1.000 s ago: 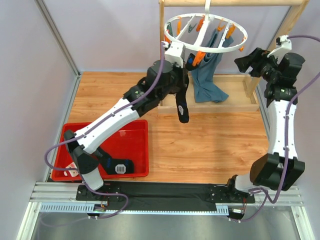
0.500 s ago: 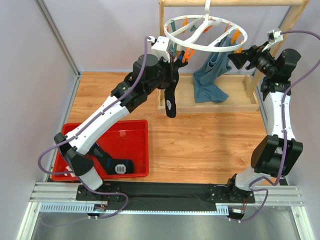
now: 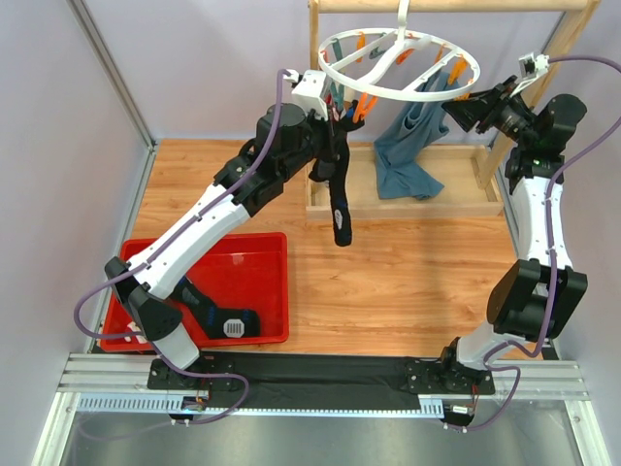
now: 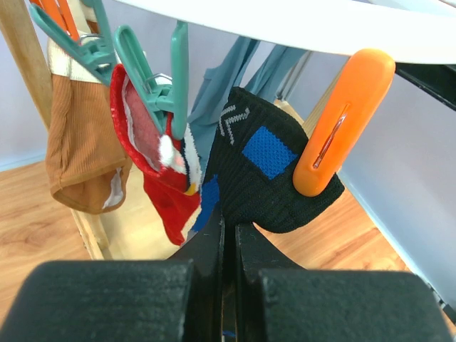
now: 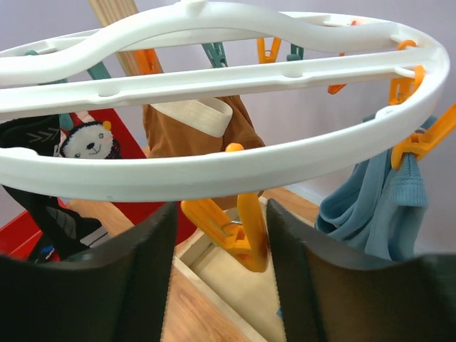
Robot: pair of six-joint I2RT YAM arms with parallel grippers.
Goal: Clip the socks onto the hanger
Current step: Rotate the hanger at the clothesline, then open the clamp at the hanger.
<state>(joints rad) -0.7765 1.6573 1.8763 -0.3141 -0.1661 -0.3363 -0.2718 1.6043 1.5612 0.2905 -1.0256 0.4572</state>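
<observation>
Hanging lower than a moment ago, clamped in the left gripper (image 4: 228,231): long black knitted sock (image 3: 340,209), beneath the white round plastic ring hanger (image 5: 214,167), upper centre. Only in right-wrist view: right gripper (image 5: 221,214) spread around an orange clip (image 5: 249,228).

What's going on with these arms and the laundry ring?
Two robot arms are pegging socks onto a white hanger. The left gripper is shut on a black sock, raised beside an orange clip. The right gripper straddles a second orange clip; whether it squeezes yet is unclear. A red sock hangs from a teal clip.
</observation>
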